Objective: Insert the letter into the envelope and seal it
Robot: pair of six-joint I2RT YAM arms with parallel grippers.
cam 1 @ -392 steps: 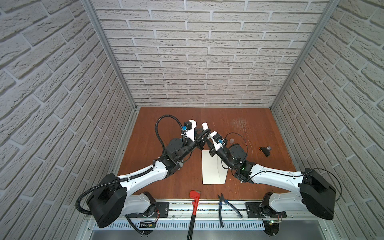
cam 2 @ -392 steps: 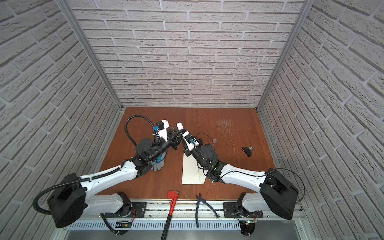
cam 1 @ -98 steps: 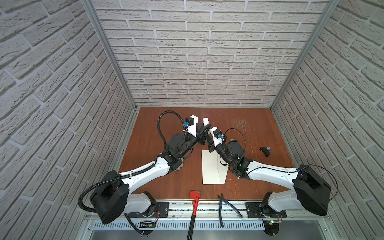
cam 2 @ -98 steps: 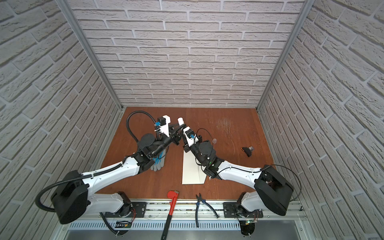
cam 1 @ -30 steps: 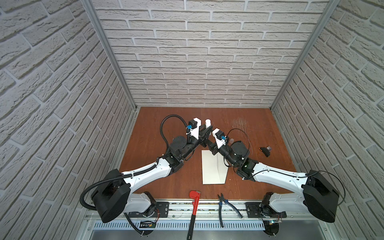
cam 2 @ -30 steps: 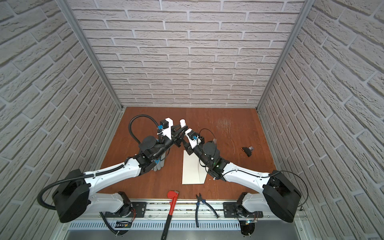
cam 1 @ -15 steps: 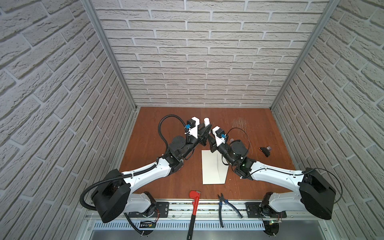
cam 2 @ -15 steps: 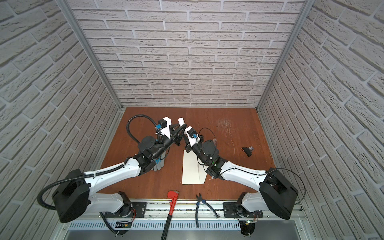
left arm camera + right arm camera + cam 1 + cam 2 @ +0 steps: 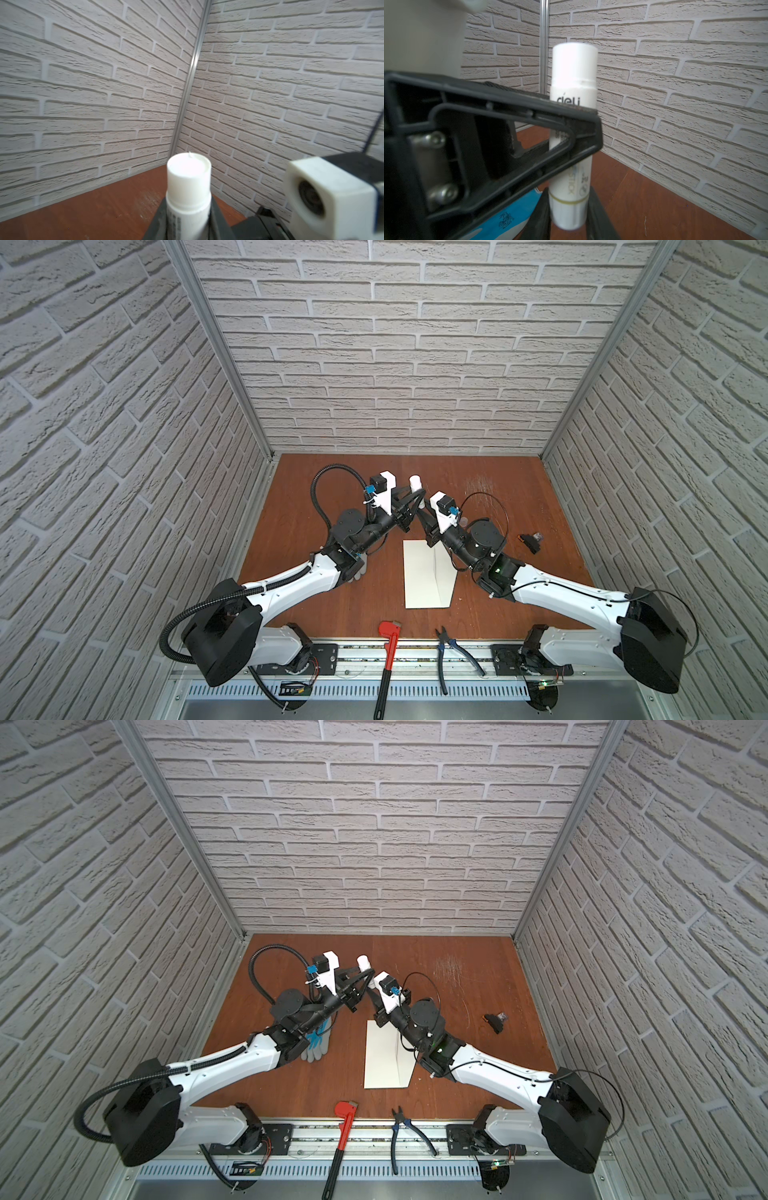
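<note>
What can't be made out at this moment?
- The letter: in no view; whether it is inside the envelope cannot be told.
- The glove: mostly hidden under the left arm in the top left view, partly in the top right view.
- The small black object: too small to identify.
- The glue stick: lower print blurred in the right wrist view.

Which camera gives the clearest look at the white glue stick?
The right wrist view: the glue stick runs cap to base with readable printing, only its middle covered. The left wrist view shows just its cap and upper barrel, close and blurred. In both top views the glue stick is a tiny white cap.
</note>
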